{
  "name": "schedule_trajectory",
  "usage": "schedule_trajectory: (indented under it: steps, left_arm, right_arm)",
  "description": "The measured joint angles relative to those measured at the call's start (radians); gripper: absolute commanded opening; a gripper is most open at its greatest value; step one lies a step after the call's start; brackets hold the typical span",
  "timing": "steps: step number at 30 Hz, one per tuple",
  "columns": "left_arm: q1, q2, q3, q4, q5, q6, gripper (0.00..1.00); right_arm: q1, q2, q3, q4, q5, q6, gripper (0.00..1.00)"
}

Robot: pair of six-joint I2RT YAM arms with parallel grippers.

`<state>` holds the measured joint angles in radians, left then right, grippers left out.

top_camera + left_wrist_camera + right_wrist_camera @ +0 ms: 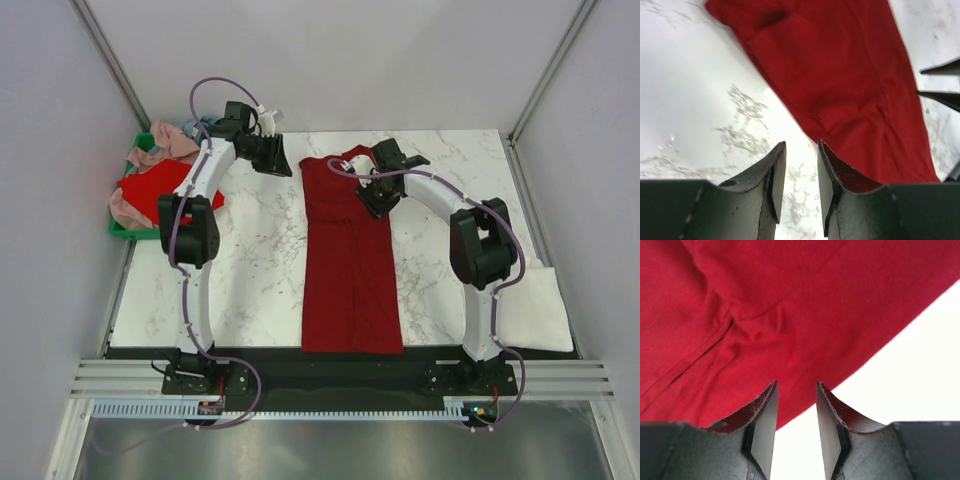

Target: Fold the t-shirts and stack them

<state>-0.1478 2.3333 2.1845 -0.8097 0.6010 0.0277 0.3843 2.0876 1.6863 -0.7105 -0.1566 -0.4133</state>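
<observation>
A dark crimson t-shirt [350, 260] lies on the marble table, folded into a long narrow strip that runs from the far side toward the arms. My left gripper [283, 163] is open just off the strip's far left corner, above bare marble. In the left wrist view this gripper [801, 150] has nothing between its fingers, and the crimson shirt [840, 75] lies ahead and to the right. My right gripper [372, 200] is open over the strip's far right edge. In the right wrist view it [796, 390] is empty, just above the cloth's edge [765, 315].
A green crate [125, 232] at the table's left edge holds a bright red shirt [160, 190], a pink one [175, 140] and a light blue one [192, 128]. A folded cream-white cloth [535, 305] lies at the right edge. Grey walls enclose the table.
</observation>
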Motion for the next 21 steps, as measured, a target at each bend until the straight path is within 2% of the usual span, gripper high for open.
schedule_trajectory:
  steps: [5,10,17,21]
  left_arm:
    - [-0.006,-0.162,-0.198,-0.018,0.089,0.046,0.44]
    - [-0.016,-0.251,-0.407,-0.047,0.164,0.051,0.55]
    - [-0.017,-0.465,-0.787,-0.054,0.19,-0.062,0.55]
    - [-0.018,-0.6,-0.928,-0.028,0.19,-0.143,0.54]
  right_arm:
    - [0.0,-0.085,-0.06,0.009,-0.003,0.0,0.44]
    - [-0.01,-0.199,-0.156,-0.008,-0.037,0.006,0.45]
    - [-0.158,-0.418,-0.37,-0.146,-0.244,0.14,0.47]
    - [-0.22,-0.492,-0.512,-0.165,-0.356,0.289,0.49]
